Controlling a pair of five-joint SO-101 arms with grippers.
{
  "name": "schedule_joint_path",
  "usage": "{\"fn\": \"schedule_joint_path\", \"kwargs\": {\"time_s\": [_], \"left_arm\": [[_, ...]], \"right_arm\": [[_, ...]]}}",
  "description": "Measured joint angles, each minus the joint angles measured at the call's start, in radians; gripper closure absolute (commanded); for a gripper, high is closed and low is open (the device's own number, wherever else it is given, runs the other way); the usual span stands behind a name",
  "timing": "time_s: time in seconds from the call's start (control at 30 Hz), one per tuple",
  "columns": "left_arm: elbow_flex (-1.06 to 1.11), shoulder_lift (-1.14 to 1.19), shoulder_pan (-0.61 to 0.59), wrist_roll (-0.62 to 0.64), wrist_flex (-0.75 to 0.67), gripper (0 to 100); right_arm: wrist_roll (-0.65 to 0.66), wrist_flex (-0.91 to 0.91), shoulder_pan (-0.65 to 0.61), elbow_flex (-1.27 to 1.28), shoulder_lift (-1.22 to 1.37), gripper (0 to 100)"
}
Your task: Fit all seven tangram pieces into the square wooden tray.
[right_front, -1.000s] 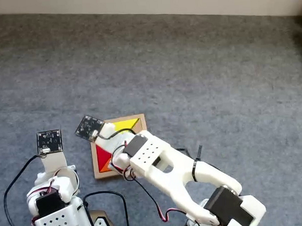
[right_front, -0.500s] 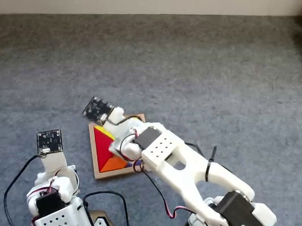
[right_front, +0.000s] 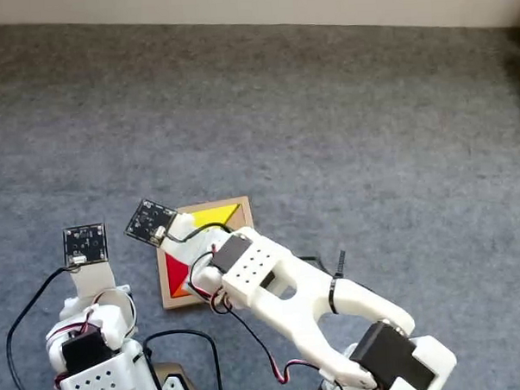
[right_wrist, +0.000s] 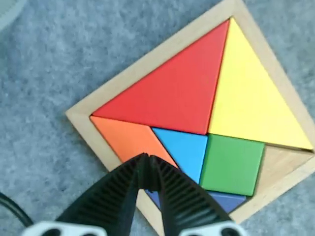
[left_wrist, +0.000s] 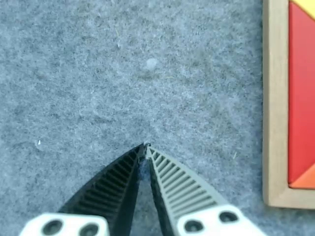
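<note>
Bright, even light, perhaps from overhead, casting only faint soft shadows.

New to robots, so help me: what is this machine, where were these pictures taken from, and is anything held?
These are two robot arms on a grey carpet. One picture looks down from above; the other two come from a camera on each wrist. The right gripper, shut and empty, is over a wooden tray holding coloured pieces, among them a red triangle and a green square. The left gripper, also shut and empty, is over carpet beside the tray.
</note>
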Motion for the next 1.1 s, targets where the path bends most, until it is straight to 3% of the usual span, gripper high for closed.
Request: {"fn": "schedule_joint_path", "kwargs": {"time_s": [0.27,0.53,0.67,0.87,1.1], "left_arm": [[0.0,0.0,0.0,0.0,0.0,99],[0.0,0.0,0.0,0.0,0.0,99],[0.0,0.0,0.0,0.0,0.0,99],[0.0,0.0,0.0,0.0,0.0,99],[0.0,0.0,0.0,0.0,0.0,99]], "right_arm": [[0.0,0.037,0.003,0.0,-0.038,99.4],[0.0,0.017,0.084,0.0,-0.034,99.4],[0.0,0.107,0.123,0.0,-0.126,99.4],[0.0,0.276,0.255,0.044,-0.391,99.4],[0.0,0.29,0.47,0.305,-0.658,99.4]]}}
